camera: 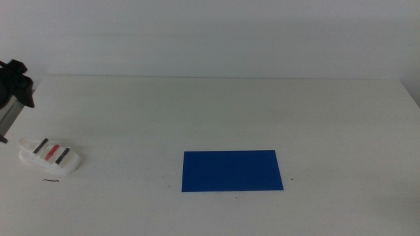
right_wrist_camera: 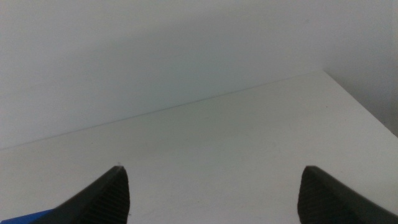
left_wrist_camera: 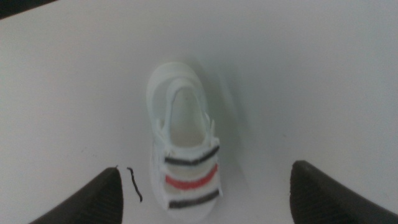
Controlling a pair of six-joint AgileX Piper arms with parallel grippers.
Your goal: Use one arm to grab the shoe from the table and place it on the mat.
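Observation:
The shoe (camera: 50, 157) is a small white sandal with two dark straps and one red. It lies on the white table (camera: 216, 111) at the far left. The blue mat (camera: 231, 170) lies flat near the table's middle front, well to the right of the shoe. The left arm (camera: 14, 86) comes in at the left edge, just above and behind the shoe. In the left wrist view my left gripper (left_wrist_camera: 206, 167) is open and empty, with the shoe (left_wrist_camera: 185, 149) below it between the two jaws, untouched. My right gripper (right_wrist_camera: 212, 168) is open and empty, out of the middle view.
A short black mark (camera: 51, 180) lies on the table just in front of the shoe and also shows in the left wrist view (left_wrist_camera: 135, 185). A corner of the mat (right_wrist_camera: 25, 219) shows in the right wrist view. A pale wall stands behind the table's far edge.

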